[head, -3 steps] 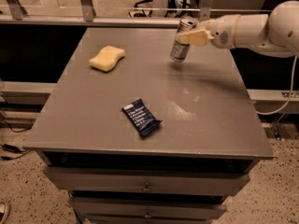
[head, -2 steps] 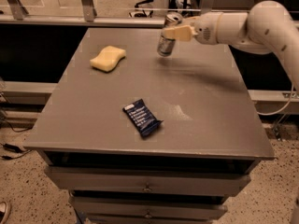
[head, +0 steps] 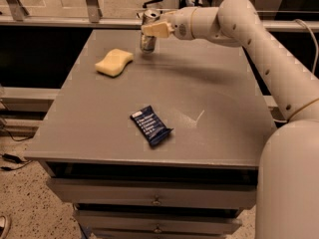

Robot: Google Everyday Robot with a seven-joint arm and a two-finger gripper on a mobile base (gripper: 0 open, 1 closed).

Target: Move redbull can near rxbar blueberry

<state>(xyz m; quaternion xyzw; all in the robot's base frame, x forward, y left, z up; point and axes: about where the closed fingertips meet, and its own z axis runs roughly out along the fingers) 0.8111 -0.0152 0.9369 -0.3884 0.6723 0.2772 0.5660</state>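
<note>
One arm, one can, one short trip to make: the gripper (head: 150,30) is clamped across the upper body of the redbull can (head: 146,45) at the far edge of the grey table (head: 219,88), reaching in from the right. The can stands roughly upright, its silver top showing above the fingers. Whether its base rests on the tabletop or hangs just clear of it cannot be told.

The rxbar blueberry (head: 151,126) lies flat and well apart from the can, almost straight toward the near side. Its long axis runs on a diagonal from far-left to near-right.

Bare tabletop fills the whole stretch between the two, so a direct pull toward the near edge looks unobstructed. The yellow sponge (head: 114,62) sits to the left of the can, close but not touching, and off that line.

Room is widest to the right of the bar. Its near-right end sits not far from the table's front edge, so setting the can down on the bar's far side or right side would seem the safer choice.
</note>
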